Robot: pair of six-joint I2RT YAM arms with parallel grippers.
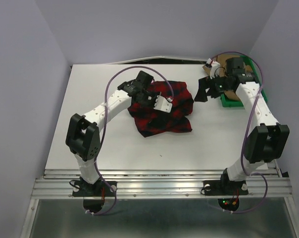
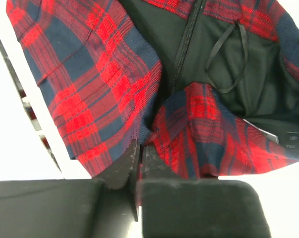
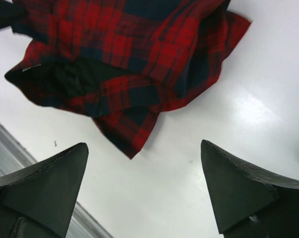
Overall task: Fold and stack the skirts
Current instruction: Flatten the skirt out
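My wrist view alone shows my left gripper (image 2: 139, 148) pinching the plaid skirt (image 2: 90, 89) at its hem. Overhead, that skirt lies mid-table (image 1: 90, 99). My right gripper (image 3: 144, 144) gapes open. The tan skirt (image 1: 231, 95) sits in the far-right corner tray (image 1: 228, 104).

white table (image 1: 90, 89) | green tray (image 1: 233, 103) at far-right corner | metal rails (image 1: 159, 181) along near edge

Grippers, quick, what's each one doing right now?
Left gripper: closed, pinching an edge of the red plaid skirt.
Right gripper: open, holding nothing.
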